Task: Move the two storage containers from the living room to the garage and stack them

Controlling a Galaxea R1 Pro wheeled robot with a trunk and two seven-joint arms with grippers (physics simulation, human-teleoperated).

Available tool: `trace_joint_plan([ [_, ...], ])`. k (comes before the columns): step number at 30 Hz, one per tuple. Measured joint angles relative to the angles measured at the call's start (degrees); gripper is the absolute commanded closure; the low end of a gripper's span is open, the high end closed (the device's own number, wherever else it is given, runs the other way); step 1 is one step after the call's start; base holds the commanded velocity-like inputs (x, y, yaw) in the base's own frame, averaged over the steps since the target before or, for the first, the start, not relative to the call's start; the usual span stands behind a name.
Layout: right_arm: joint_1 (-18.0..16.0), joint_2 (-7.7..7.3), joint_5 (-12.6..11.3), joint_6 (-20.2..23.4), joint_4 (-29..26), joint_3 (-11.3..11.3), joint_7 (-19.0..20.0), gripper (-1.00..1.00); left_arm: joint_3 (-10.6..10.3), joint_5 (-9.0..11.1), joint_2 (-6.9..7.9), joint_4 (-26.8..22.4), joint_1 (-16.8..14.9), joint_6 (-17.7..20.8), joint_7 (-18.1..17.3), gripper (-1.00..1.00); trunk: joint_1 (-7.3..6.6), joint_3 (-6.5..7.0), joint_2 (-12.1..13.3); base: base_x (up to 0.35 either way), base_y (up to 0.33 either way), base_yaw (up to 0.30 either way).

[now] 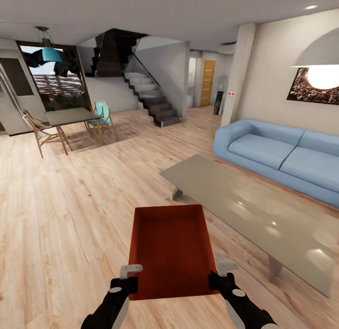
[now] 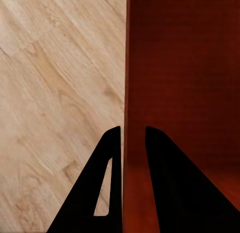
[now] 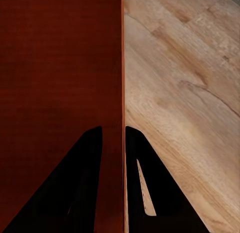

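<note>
storage container lengthwise, pointing forward

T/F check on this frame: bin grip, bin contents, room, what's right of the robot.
1. Both grippers clamp the rust-red rectangular open-top bin, left gripper on its left wall, right gripper on its right wall. True.
2. The bin holds a second bin. False: its flat bottom is bare.
3. The robot stands on dark concrete. False: light wood-plank floor lies below.
4. A grey low table and light blue sofa stand to the robot's right. True.
5. The bin rests on the table. False: it is held above the floor.
</note>
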Motion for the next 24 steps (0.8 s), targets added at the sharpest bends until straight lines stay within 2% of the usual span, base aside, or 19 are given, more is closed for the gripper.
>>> trace_joint_plan([
  [15, 0.0, 0.0, -0.02, 0.0, 0.02, 0.0, 0.0, 1.0, 0.0, -0.03, 0.0, -0.03, 0.0, 0.05, 0.0, 1.0, 0.0, 0.0, 0.0, 0.274, 0.205, 0.003],
  [24, 0.0, 0.01, 0.0, -0.01, 0.02, -0.07, 0.04, 1.0, -0.02, -0.02, 0.0, -0.03, -0.01, 0.09, 0.0, 1.0, 0.0, -0.03, 0.0, 0.274, 0.208, 0.228],
])
